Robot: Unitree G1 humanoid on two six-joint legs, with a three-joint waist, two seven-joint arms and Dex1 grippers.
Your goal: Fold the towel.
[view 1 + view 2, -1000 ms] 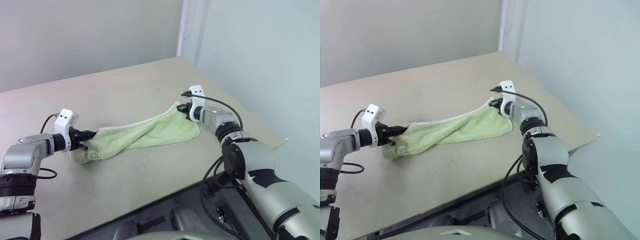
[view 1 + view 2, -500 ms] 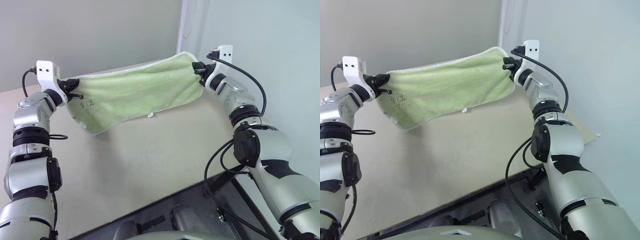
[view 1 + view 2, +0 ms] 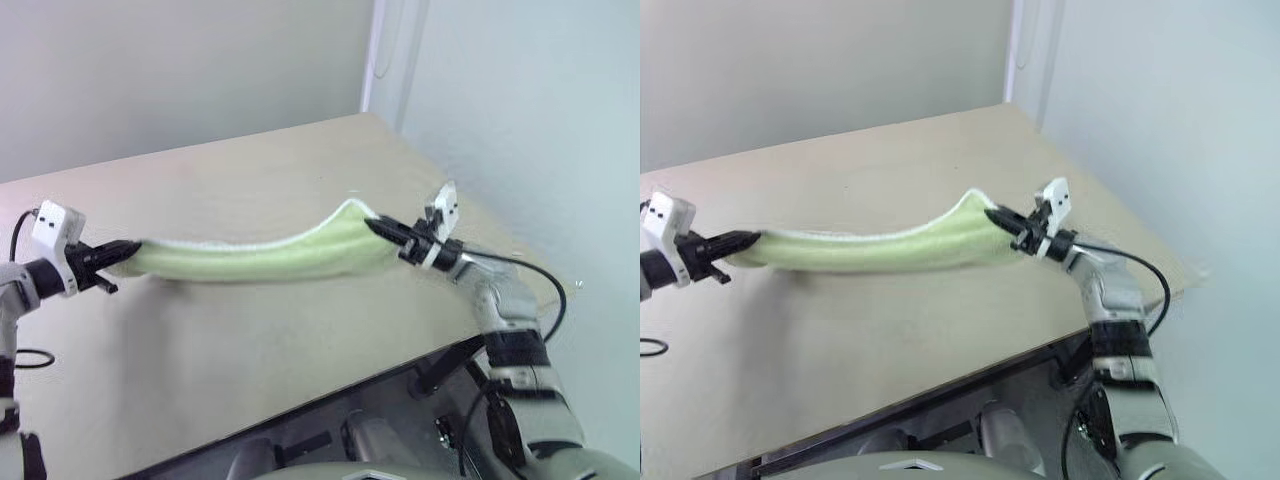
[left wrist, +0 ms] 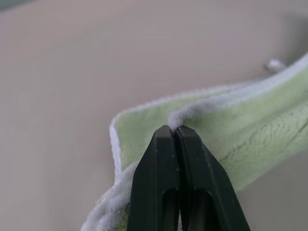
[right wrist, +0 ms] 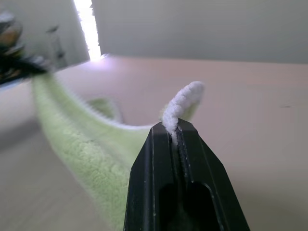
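Note:
The pale lime-green towel [image 3: 250, 258] with its whitish hem hangs stretched in a long, sagging band low over the table, held at both ends. At its left end my left gripper [image 3: 128, 250] is shut on the hem; the left wrist view shows the towel [image 4: 250, 130] pinched between the closed black fingers [image 4: 159, 163]. At the right end my right gripper [image 3: 372, 226] is shut on the other corner. In the right wrist view the white hem of the towel [image 5: 180, 103] pokes up from between the closed fingers [image 5: 154, 163].
The beige table [image 3: 260, 350] runs under the towel, with its front edge near me and its right edge close to the right arm. A pale wall and a white corner post [image 3: 378, 50] stand behind the table's far right corner.
From lying on the table, the towel was lifted high and spread wide half a second ago. Both arms have since come down and back toward me, and the towel now hangs low as a narrow band.

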